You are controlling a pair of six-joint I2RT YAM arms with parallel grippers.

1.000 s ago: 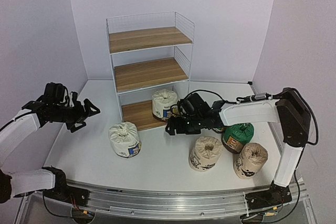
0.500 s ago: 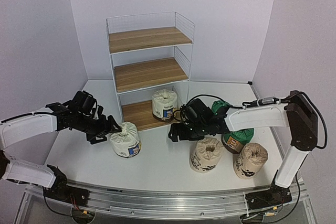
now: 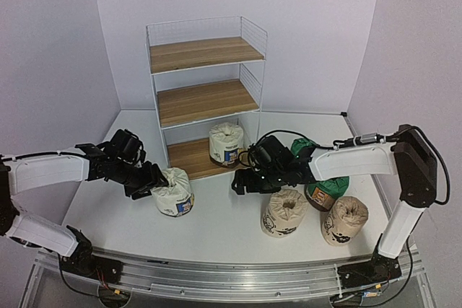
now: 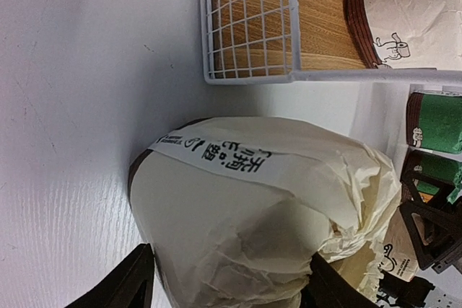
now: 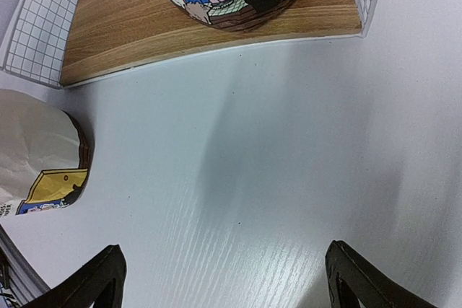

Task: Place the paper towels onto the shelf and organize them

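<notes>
- White plump wrapped roll with blue-orange label (image 3: 173, 191) stood just before the white-wire, brown-boarded three-tier shelf (image 3: 206, 102), off its front-left corner
- Left gripper (image 3: 153, 180) straddled that roll; whether its fingers (image 4: 133, 283) pressed it I could not tell
- Right gripper (image 3: 244, 179) hung wide and empty before the shelf
- Grasping seemed in hand; next called for a firm squeeze, then a lift onto the shelf

Crinkled matt paper roll (image 4: 238, 214); smooth wood, wire-mesh shelf (image 4: 249, 19).

Cream-white, blue-yellow labels: left roll (image 3: 172, 191), far roll (image 3: 226, 142). Brown wood-grain, white wire: shelf (image 3: 206, 54). Beige, black drawings: near-right rolls (image 3: 283, 210). Green: rolls behind (image 3: 326, 187).
</notes>
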